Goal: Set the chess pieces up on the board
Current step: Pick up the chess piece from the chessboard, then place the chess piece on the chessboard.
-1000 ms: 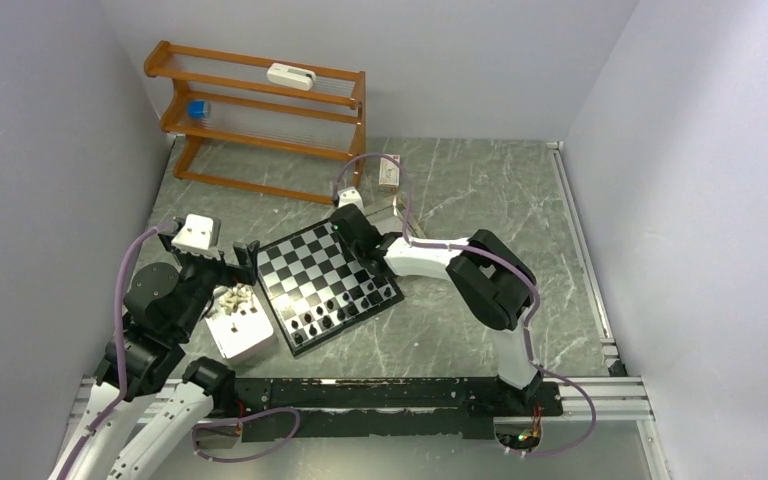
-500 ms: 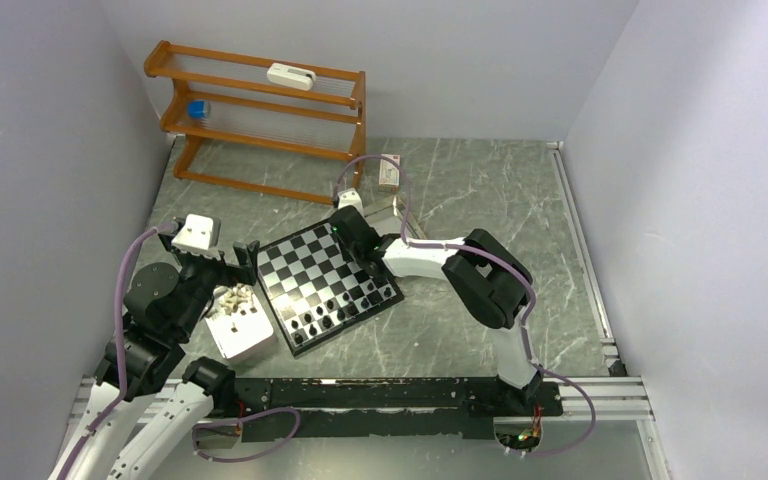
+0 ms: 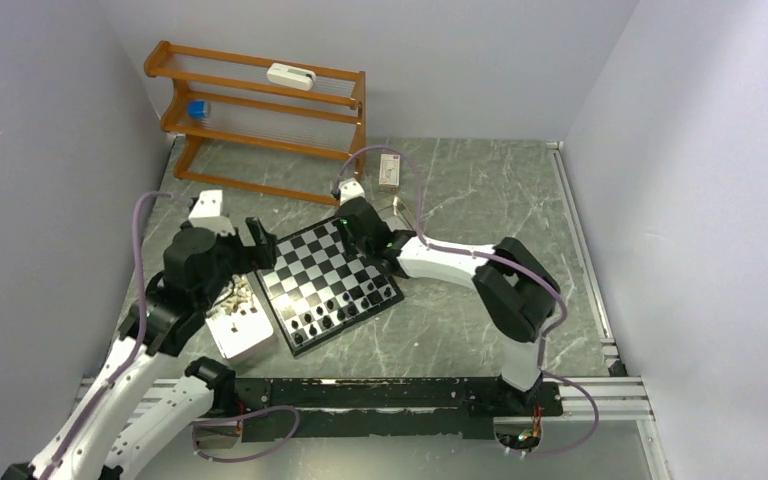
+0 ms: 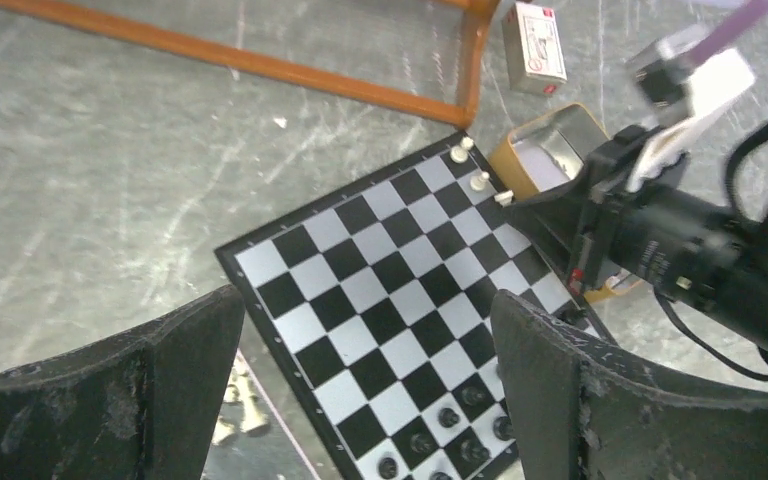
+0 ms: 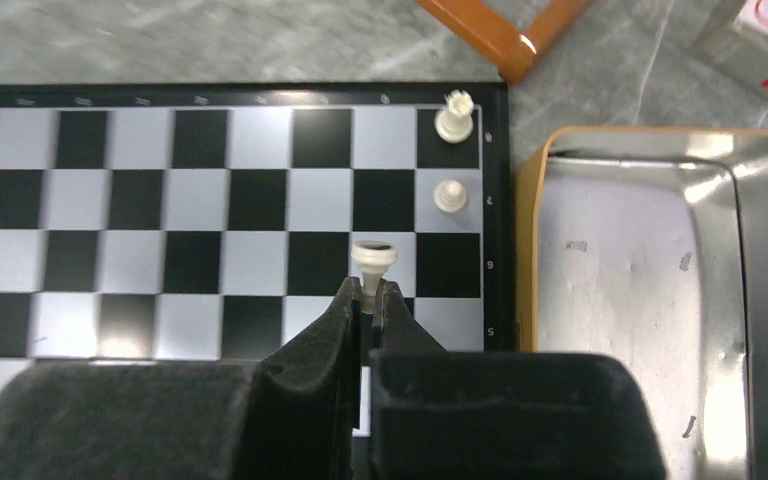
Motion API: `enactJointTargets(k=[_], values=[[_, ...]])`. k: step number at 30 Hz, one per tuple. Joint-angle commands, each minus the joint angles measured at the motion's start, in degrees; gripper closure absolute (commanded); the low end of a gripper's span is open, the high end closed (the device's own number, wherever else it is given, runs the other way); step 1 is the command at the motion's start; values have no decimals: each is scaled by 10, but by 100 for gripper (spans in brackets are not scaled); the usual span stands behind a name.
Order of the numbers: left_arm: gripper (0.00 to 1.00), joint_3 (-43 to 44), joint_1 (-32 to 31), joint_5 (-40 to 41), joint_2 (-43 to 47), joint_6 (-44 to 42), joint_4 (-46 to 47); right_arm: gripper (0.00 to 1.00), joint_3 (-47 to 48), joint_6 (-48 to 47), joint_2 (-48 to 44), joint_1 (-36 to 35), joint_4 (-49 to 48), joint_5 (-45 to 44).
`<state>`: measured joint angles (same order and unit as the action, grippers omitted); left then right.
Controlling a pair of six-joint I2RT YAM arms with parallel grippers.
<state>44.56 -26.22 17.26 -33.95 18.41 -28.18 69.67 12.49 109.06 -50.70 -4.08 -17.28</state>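
The board (image 3: 322, 272) lies tilted on the table, with black chess pieces (image 3: 332, 312) along its near rows. My right gripper (image 5: 368, 292) hovers over the board's far right corner and is shut on the stem of a small white piece (image 5: 374, 254). Two more white pieces (image 5: 455, 115) (image 5: 447, 194) stand on the edge squares beyond it. In the top view my left gripper (image 3: 257, 246) hangs open at the board's left edge. The left wrist view shows its jaws wide apart over the board (image 4: 380, 290), nothing between them. Loose white pieces (image 3: 239, 295) lie in a heap left of the board.
A white box (image 3: 245, 332) sits under the heap of white pieces. A metal tray with an orange rim (image 5: 650, 280) adjoins the board's right edge. Behind stand a wooden rack (image 3: 260, 120) and a small carton (image 3: 389, 172). A rail runs along the near table edge.
My right gripper has shut on the white piece at the board's far corner. My left arm has swung down and right, closer to the board's left edge, still open.
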Motion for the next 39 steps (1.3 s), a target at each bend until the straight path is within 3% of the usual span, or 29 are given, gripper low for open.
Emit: enactJointTargets(k=[1, 11, 16, 22, 30, 39], values=[[5, 47, -4, -59, -59, 88, -18, 100, -27, -19, -72, 2, -22, 69], [15, 113, 29, -205, -223, 134, 14, 100, -105, 12, -168, 3, -80, 205], [30, 127, 76, -344, -298, 150, 51, 100, -101, 29, -177, 3, -74, 242], [23, 98, 81, -423, -335, 164, 119, 100, -103, 39, -189, 3, -83, 250], [22, 85, 82, -423, -364, 173, 112, 100, -90, 57, -186, 5, -90, 261], [28, 35, 116, -481, -376, 282, 177, 100, -111, 101, -187, 4, -144, 244]])
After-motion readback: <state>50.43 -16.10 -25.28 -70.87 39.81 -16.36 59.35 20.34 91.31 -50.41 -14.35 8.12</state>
